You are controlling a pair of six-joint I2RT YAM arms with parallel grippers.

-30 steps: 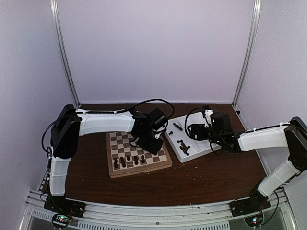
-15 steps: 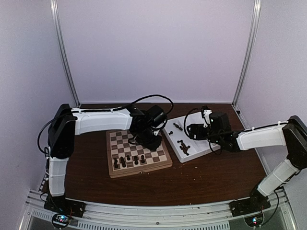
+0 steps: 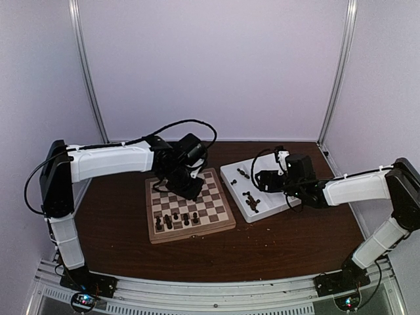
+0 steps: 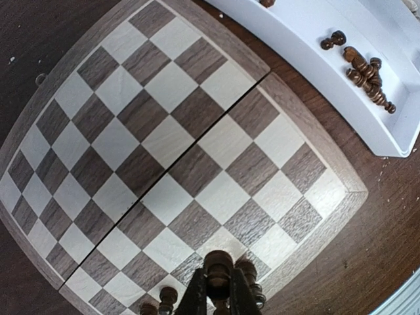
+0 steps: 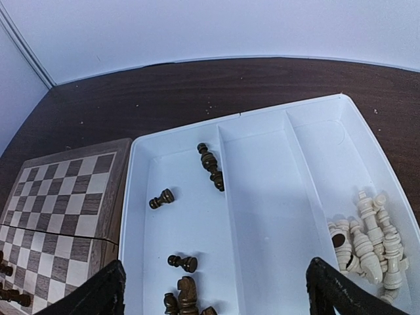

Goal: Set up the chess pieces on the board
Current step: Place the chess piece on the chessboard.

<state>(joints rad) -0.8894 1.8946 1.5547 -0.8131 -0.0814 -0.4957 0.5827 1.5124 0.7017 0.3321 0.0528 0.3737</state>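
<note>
Left wrist view: the left fingers [image 4: 195,298] clamp a dark chess piece [image 4: 218,262] above the board [image 4: 167,141]. The right fingers [image 5: 98,292] stand apart over the tray [image 5: 262,216]. Lowered crookedly, the piece could topple the standing pieces [image 4: 168,296].

A: board [image 4: 197,170] finish?
B: matt wood, grain visible. At its 3 o'clock the tray [image 5: 262,216]: smooth white plastic, slight sheen.
A: chess pieces [image 5: 211,165]?
B: dark wood, glossy varnish. Under everything, table [image 5: 197,85]: dark matt wood.

End effector [image 4: 218,285] pinches dark piece [image 4: 218,262] over board [image 4: 164,144].
</note>
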